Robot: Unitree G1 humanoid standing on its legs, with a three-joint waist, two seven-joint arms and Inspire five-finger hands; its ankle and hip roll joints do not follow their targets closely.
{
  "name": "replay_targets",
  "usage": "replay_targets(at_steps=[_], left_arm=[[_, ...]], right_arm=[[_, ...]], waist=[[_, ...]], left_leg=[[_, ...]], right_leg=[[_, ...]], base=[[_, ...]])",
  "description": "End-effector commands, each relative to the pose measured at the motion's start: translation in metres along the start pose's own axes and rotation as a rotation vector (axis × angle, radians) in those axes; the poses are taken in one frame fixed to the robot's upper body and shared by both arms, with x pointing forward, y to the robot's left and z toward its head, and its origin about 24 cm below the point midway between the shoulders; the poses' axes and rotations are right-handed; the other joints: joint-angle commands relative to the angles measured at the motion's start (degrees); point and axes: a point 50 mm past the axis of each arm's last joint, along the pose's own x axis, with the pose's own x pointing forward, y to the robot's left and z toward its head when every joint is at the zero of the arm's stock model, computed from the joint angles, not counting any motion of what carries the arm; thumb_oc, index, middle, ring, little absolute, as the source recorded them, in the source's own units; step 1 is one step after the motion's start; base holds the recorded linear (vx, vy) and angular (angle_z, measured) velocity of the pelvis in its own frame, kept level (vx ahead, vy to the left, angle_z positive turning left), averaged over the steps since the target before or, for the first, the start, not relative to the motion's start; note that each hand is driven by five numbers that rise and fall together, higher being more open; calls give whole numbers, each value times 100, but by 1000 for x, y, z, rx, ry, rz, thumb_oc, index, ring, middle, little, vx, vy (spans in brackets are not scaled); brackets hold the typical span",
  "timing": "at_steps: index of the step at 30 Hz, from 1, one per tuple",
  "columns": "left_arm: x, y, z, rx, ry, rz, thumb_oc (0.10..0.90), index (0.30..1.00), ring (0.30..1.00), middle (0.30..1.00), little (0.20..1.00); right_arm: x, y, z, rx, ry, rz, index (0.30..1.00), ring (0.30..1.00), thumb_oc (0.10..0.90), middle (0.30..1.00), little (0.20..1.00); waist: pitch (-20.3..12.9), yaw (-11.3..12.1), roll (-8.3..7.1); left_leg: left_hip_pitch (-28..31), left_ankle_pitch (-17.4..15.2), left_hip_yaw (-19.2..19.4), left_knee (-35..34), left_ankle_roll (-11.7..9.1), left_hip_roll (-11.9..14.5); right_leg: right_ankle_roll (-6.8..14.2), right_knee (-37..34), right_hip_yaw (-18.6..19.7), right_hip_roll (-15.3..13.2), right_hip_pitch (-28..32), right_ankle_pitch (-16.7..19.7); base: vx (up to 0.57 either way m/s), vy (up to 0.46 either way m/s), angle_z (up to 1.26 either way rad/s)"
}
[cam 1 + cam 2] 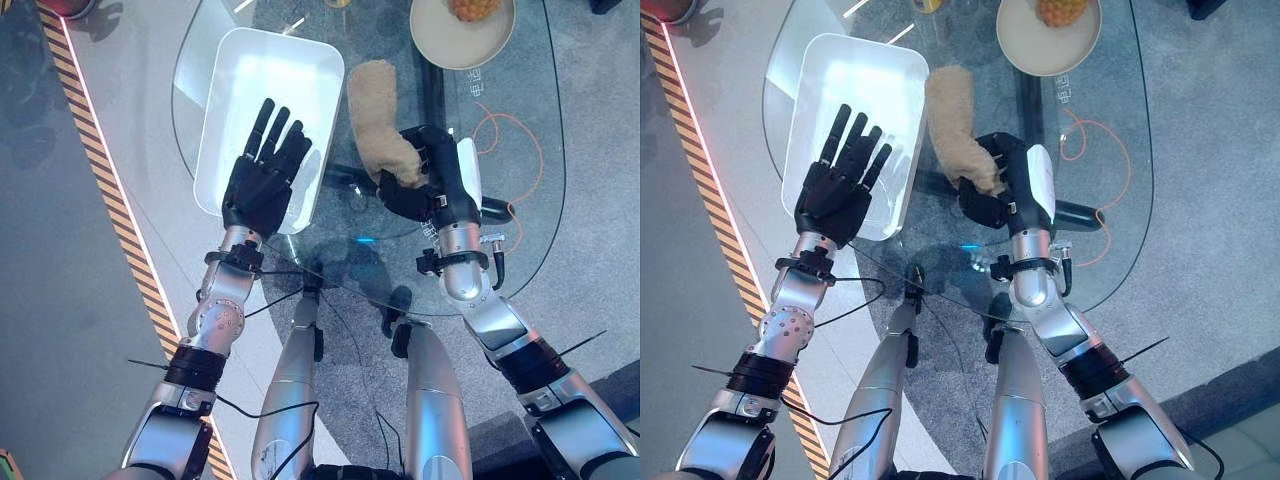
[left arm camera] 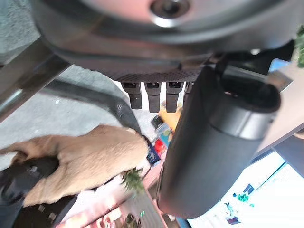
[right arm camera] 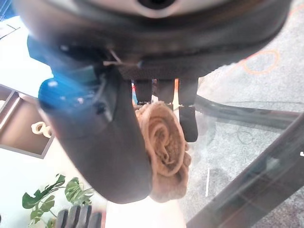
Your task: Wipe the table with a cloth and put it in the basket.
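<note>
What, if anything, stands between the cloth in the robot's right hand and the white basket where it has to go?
Nothing visible does. The right hand has its fingers curled round the tan cloth above the glass table, right beside the white basket. The left hand hovers open over the basket's near part, leaving the far part free.

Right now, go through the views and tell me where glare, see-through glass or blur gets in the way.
Left eye view: the round glass table is see-through, floor showing beneath, with bright streaks at its far edge; the white rectangular plastic basket looks washed out. Right wrist view: the right hand is a blurred dark bulk, but the bunched tan cloth reads clearly. Left wrist view: the left hand is soft too.
</note>
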Motion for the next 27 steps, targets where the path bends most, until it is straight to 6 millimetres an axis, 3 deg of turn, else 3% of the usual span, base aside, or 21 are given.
replay_targets(at_steps=[1,18,27], left_arm=[[25,-58,29,1,-113,-301,800,900,900,900,900],[41,-87,15,16,-52,-345,800,900,900,900,900],[47,-93,9,47,-17,-323,800,900,900,900,900]], right_arm=[[17,-19,104,203,-498,-78,300,300,100,300,200],[20,-6,121,234,-513,-7,300,300,100,300,200],[21,-2,127,244,-525,16,300,300,100,300,200]], waist=[[-147,-134,-192],[-147,-177,-250],[-147,-209,-259]], left_leg=[[264,-950,467,613,293,-387],[274,-951,461,595,284,-399],[319,-958,474,555,286,-398]], right_leg=[[373,-1449,275,326,482,825],[368,-1512,289,347,500,844],[371,-1533,300,362,509,849]], base=[[0,0,0],[0,0,0],[0,0,0]])
